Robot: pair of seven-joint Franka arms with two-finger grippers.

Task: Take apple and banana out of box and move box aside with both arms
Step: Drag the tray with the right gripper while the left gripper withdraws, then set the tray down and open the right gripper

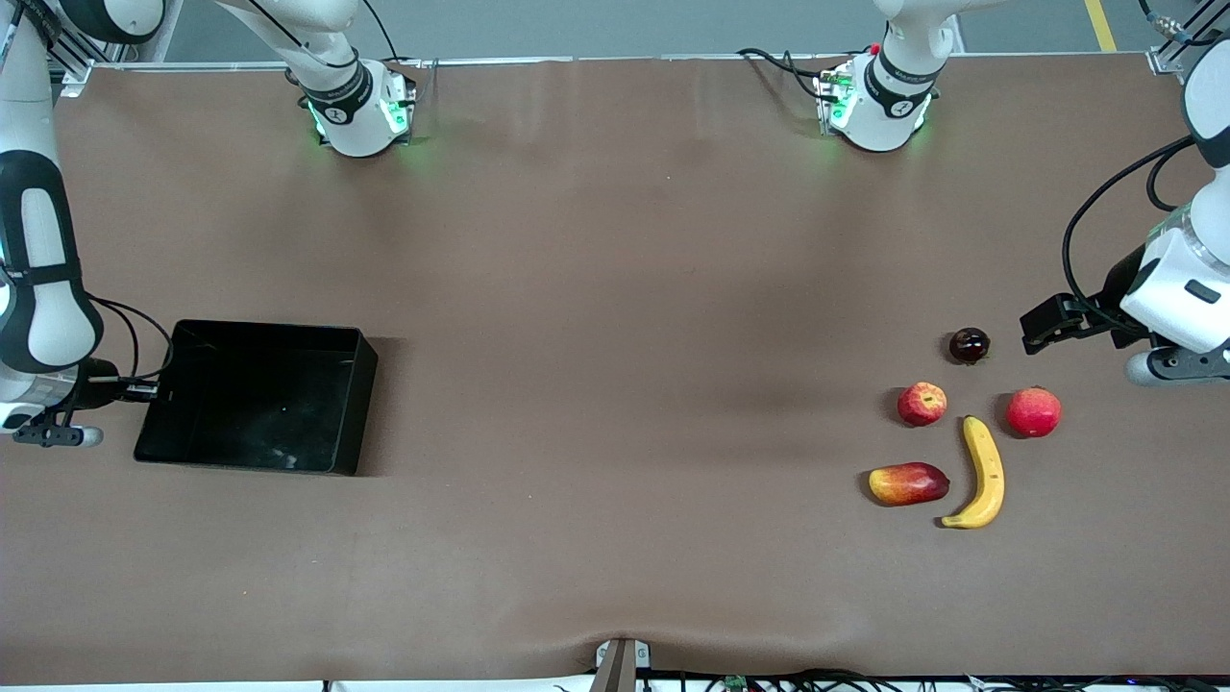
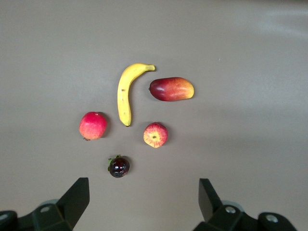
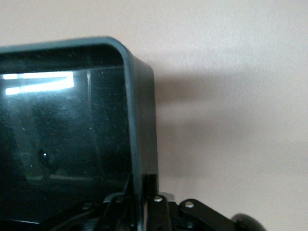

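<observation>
Black box [image 1: 252,459] wall clamped by right gripper [image 3: 142,185], fingertips half hidden.

My tray [image 1: 259,396] sits toward my right arm's end; toward my left arm's end, the banana [image 1: 984,473] lies between the mango [image 1: 907,483] and apple [image 1: 922,404].

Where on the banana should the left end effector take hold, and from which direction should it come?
Probably from above, across the middle of the banana. It lies flat, and its curved middle is narrow enough for the open left end effector. The fingers should close across its width. The mango and apple lie close, so a side approach looks crowded.
</observation>
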